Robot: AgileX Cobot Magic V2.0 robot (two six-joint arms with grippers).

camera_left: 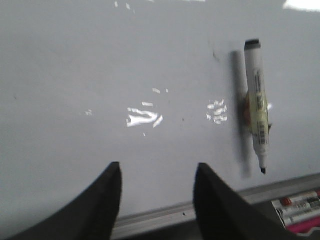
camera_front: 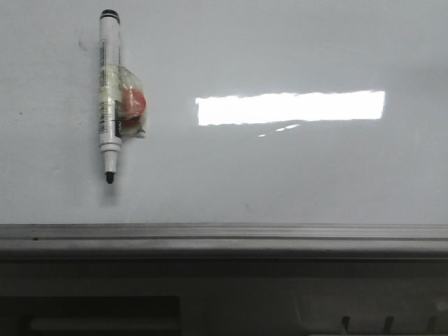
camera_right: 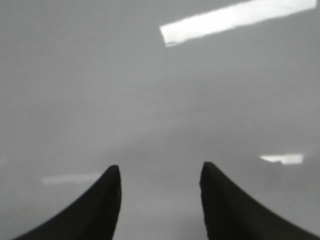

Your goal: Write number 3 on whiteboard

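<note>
The whiteboard (camera_front: pixel 294 175) is a glossy pale grey board with a bright rectangular glare and a grey metal edge rail (camera_front: pixel 224 234) at the near side. No number 3 shows on it. A white marker (camera_front: pixel 109 91) with a black tip lies on the board at the left, tip toward the rail, with tape and a red piece on its side. It also shows in the left wrist view (camera_left: pixel 257 105). My left gripper (camera_left: pixel 157 170) is open and empty above the board near the rail, apart from the marker. My right gripper (camera_right: pixel 160 172) is open and empty above bare board.
Faint small smudges mark the board near the marker's cap (camera_front: pixel 84 47). Past the rail lies a box of markers (camera_left: pixel 300 205), seen in the left wrist view. A dark ledge (camera_front: pixel 224 294) runs below the rail in the front view.
</note>
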